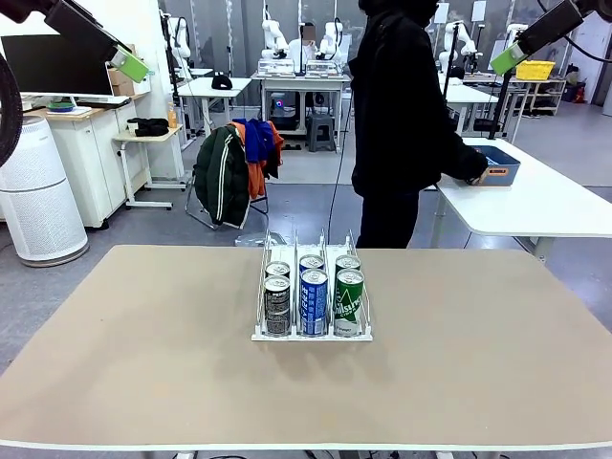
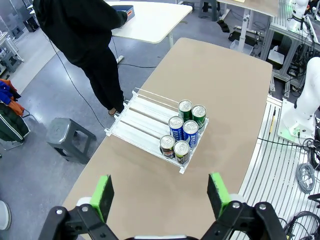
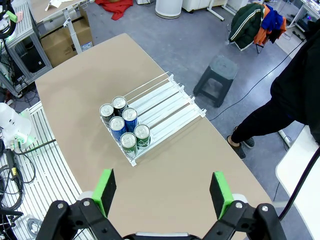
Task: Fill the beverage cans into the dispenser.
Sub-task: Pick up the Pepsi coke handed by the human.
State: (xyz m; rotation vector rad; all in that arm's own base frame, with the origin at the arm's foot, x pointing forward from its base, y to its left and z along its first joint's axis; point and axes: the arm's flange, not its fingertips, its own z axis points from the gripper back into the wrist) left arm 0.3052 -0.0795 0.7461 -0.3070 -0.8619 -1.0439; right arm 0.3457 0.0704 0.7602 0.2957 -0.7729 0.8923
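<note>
With my left gripper and right gripper both gaping empty, I'd load new ones upright behind the beverage cans fronting the dispenser.

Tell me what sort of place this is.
Probably a lab or workshop, not a home: several white work tables, a monitor on a cabinet, and a bare grey floor.

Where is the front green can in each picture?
Front view: front green can, middle of the picture, in the dispenser's right lane.
Left wrist view: right of centre, the rightmost can.
Right wrist view: left of centre, the lowest can.
Shared landmark: the blue can beside it.
</note>
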